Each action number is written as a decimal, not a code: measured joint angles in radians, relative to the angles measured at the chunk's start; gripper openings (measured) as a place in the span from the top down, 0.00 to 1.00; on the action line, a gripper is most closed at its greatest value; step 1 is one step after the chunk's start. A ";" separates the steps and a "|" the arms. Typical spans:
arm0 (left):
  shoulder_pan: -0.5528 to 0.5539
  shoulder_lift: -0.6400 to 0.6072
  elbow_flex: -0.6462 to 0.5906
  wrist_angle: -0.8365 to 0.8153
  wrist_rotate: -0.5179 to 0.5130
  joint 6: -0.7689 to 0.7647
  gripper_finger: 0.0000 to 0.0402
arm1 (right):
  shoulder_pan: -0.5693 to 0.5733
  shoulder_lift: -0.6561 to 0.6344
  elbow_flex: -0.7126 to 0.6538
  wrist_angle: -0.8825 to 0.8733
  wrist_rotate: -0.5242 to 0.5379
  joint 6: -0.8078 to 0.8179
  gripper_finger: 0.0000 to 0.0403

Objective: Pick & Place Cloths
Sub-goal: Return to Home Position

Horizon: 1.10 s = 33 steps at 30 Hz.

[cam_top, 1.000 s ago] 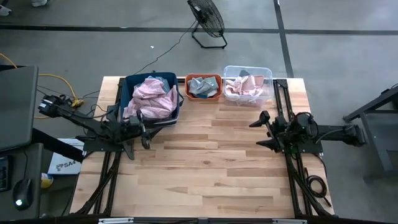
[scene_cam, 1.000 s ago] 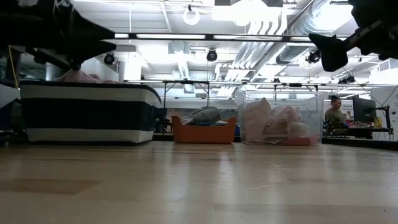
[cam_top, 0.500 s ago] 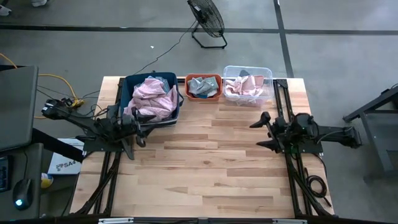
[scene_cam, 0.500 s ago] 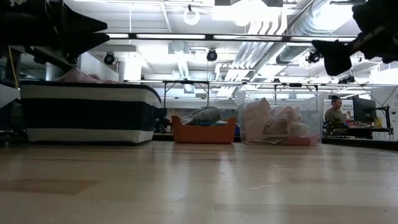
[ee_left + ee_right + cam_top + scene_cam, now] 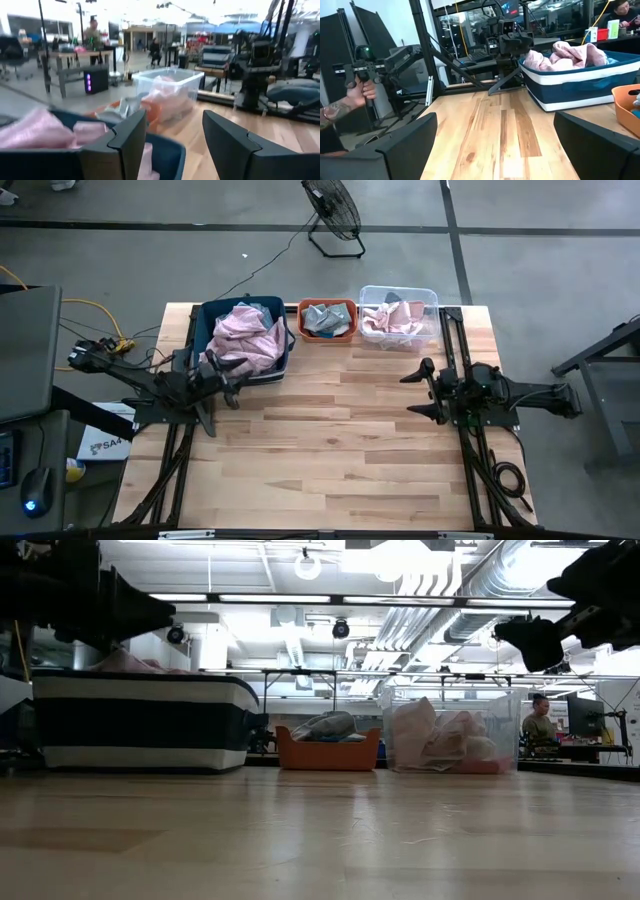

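- The wooden table [image 5: 340,450] carries three bins in a row along its 12 o'clock edge, with bare planks across the rest of the top.
- The navy bin [image 5: 140,725] with a white band sits at about 11 o'clock. It is the biggest of the three.
- A large pale pink cloth [image 5: 245,335] is heaped inside it and rises above the rim.
- The clear bin [image 5: 432,298] stands at 1 o'clock and holds crumpled pink and white cloths [image 5: 390,322].
- The orange bin [image 5: 327,755] sits at 12 o'clock between the other two. It is the smallest, with grey cloths [image 5: 325,320] bunched inside.
- The left gripper [image 5: 175,140] is at 9 o'clock, raised off the table just by the navy bin's near rim. Its fingers are spread apart and grasp nothing.
- The right gripper [image 5: 500,150] is at 3 o'clock, well apart from the bins and above the table – released, with the jaws wide and nothing between them.
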 joint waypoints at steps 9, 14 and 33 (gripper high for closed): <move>0.000 0.000 -0.001 -0.144 -0.072 -0.256 0.53 | 0.000 0.005 0.000 -0.007 0.020 -0.011 0.02; 0.000 -0.001 -0.001 -0.172 -0.107 -0.279 0.53 | 0.000 0.007 0.000 -0.014 0.076 -0.007 0.02; 0.000 -0.329 0.117 -0.635 0.431 -0.050 0.53 | 0.000 0.007 -0.002 -0.015 0.103 0.052 0.02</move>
